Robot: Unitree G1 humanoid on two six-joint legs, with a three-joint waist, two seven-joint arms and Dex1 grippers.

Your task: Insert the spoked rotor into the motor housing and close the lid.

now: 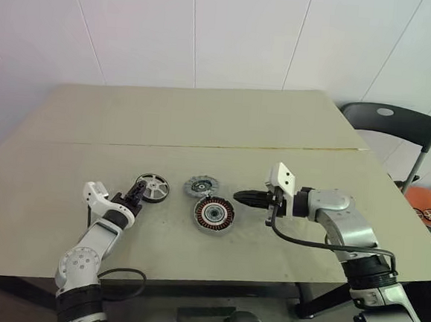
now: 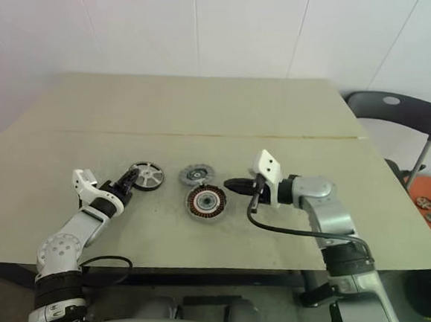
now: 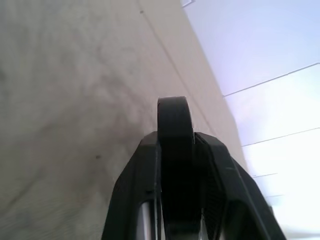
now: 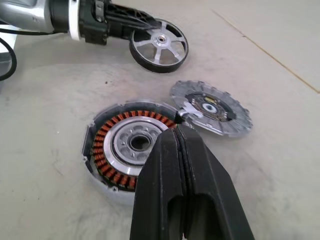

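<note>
The big tan table holds three round parts in front of me: the motor housing with its orange coils sits in the middle, the lid lies just beside it, and the spoked rotor lies on the table, well off to my left. My left gripper is pinched on the rotor's black rim, and my right gripper hangs pressed together to the right of the housing, holding nothing. I think I should lift the rotor gently, keep it flat, and line it up over the hole before I lower it.
</note>
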